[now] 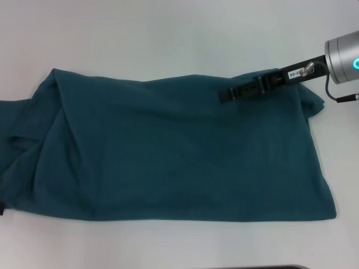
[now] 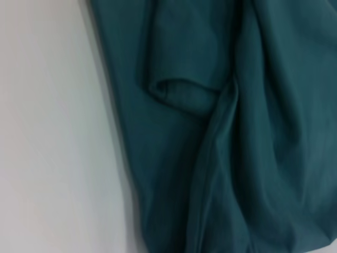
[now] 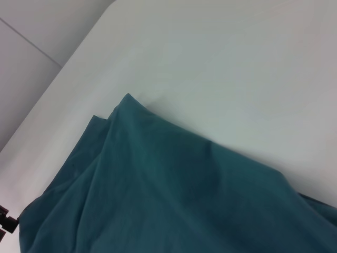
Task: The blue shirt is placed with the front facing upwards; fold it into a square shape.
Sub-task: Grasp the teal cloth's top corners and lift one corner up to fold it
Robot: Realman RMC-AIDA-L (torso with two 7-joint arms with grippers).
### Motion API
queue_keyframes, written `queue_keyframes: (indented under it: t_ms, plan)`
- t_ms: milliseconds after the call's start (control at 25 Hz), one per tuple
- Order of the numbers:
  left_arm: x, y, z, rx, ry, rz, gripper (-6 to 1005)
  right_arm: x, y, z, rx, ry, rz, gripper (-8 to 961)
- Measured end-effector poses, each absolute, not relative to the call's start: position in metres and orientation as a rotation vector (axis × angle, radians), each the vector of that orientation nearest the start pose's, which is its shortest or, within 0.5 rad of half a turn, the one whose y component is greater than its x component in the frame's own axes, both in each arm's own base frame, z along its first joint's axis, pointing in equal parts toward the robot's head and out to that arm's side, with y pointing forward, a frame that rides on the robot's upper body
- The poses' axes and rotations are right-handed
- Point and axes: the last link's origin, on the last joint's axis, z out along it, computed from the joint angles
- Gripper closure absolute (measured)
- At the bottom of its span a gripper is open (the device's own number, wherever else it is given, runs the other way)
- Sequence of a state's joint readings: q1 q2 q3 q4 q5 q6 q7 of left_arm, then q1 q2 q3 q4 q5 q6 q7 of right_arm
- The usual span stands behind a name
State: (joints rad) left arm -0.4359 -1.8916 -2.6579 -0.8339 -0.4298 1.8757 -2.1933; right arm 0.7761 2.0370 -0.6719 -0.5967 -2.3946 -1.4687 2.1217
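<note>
Your right gripper (image 1: 229, 95) reaches in from the two o'clock corner of the head view, its black fingers lying low over the far edge of the blue shirt (image 1: 168, 151); they are apart at the tip, with no cloth pinched between them. The arm runs back along a dark bar to a silver wrist with a lit blue ring at the three o'clock edge, stretched long and nearly flat over the table (image 1: 168, 33).

The shirt lies across the middle of the white table as a wide band, plain side up, no lettering showing. Its near hem runs straight from seven to five o'clock; the nine o'clock end is bunched in loose creases and a sleeve fold, and spills out of the picture.

Judging by the layout, you are partway through: one lengthwise fold looks made, and the cloth is still a long rectangle, not a square. The next move likely calls for smoothing the rumpled nine o'clock end, then bringing one short end over the other, with corners matched so the edges line up.

Your left gripper just shows at the left edge of the right wrist view; its wrist camera looks down on the creased end of the shirt and bare table beside it
</note>
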Motion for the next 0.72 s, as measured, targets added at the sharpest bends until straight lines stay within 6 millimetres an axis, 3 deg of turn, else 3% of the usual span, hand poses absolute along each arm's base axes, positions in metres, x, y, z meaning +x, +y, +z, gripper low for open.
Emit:
queue_keyframes:
  t_ms: [360, 720]
  plan:
    - [-0.3757, 0.2484, 0.1052, -2.273, -1.954, 0.215, 506, 0.2378, 0.375, -0.0151, -2.658, 1.434, 0.253, 260]
    - [-0.3758, 0.2433, 0.1075, -2.267, -1.98, 0.203, 505, 0.2388, 0.3768, -0.015, -2.645, 1.428, 0.255, 261]
